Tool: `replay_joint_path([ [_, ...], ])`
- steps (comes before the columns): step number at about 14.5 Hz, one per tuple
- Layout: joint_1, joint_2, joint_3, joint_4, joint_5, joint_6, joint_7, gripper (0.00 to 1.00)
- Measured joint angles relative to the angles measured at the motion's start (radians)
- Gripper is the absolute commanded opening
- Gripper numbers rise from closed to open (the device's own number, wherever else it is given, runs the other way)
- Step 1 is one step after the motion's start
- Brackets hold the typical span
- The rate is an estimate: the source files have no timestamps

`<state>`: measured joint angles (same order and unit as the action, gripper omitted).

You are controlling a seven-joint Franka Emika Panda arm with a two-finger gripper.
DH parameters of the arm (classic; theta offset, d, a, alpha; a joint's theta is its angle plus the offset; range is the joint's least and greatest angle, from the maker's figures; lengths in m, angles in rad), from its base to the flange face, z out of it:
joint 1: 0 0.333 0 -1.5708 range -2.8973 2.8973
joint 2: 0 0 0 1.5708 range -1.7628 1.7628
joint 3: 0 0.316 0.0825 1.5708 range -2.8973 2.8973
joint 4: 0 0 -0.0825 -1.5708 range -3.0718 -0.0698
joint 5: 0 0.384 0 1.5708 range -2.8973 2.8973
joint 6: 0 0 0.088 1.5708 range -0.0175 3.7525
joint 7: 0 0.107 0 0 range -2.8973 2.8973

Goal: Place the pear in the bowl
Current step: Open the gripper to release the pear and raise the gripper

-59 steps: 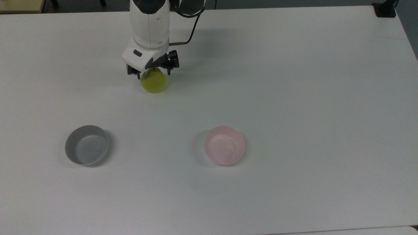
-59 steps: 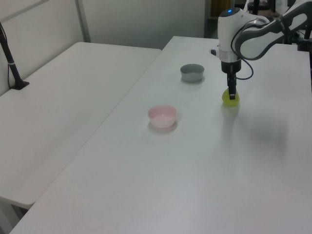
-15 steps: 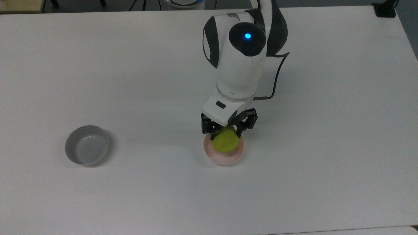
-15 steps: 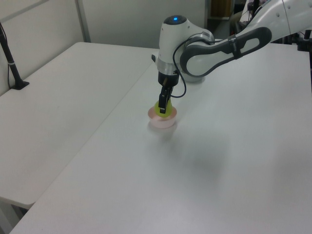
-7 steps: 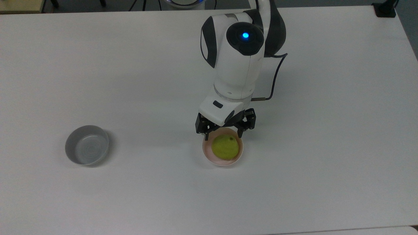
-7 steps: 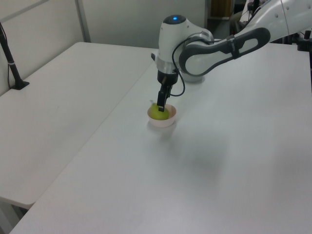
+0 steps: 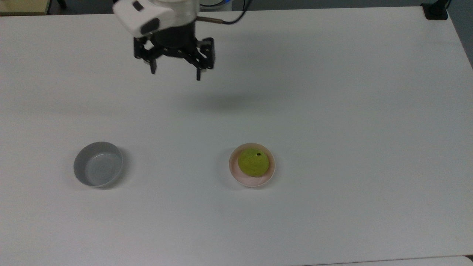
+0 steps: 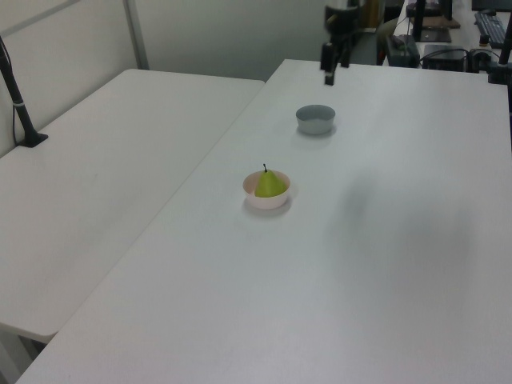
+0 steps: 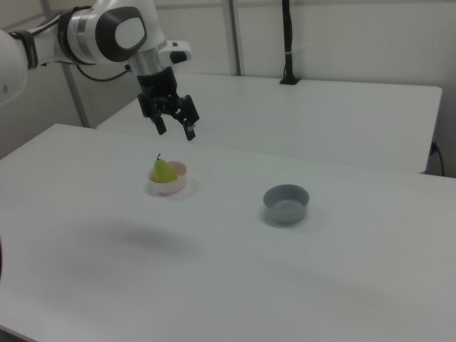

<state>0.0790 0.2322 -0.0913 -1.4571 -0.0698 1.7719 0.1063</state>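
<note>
Pear (image 7: 253, 162) sits inside the pale pink bowl (image 7: 235, 172), upright with its narrower top and tiny dark stem pointing up, as the left view (image 8: 270, 184) and the right view (image 9: 163, 171) both show; its yellow-green body takes up most of the bowl's inside and rises above the rim. In the left view a strip of the pink bowl (image 8: 262, 200) shows below the fruit, and in the right view the pink bowl (image 9: 173, 187) stands on the white table (image 9: 235, 285) with the fruit leaning toward the right view's left side of it. The gripper (image 7: 175, 74) hangs in the air well apart from the bowl, near the top view's upper left, with its 2 black fingers (image 7: 152, 68) spread wide and nothing between them. In the right view the gripper (image 9: 174, 132) hovers above and a little behind the bowl, released, at the end of the white and grey arm (image 9: 107, 35). In the left view the gripper (image 8: 328, 78) is high near the far edge of the table (image 8: 320, 304). A grey bowl (image 7: 98, 164) of like size stands alone toward the top view's left, well apart from the pink one; it also appears in the left view (image 8: 315, 119) and in the right view (image 9: 286, 204). A faint shadow lies on the table (image 7: 332, 111) below the arm
</note>
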Motion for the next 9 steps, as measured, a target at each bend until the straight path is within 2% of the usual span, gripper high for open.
replay_joint_path([
  [2, -0.074, -0.095, 0.019, -0.108, 0.0, -0.015, -0.004, 1.0],
  [4, -0.13, -0.155, 0.045, -0.174, 0.0, -0.015, -0.031, 1.0],
  [6, -0.159, -0.187, 0.051, -0.19, 0.0, -0.021, -0.039, 1.0],
  [9, -0.162, -0.185, 0.052, -0.195, 0.0, -0.056, -0.039, 1.0],
])
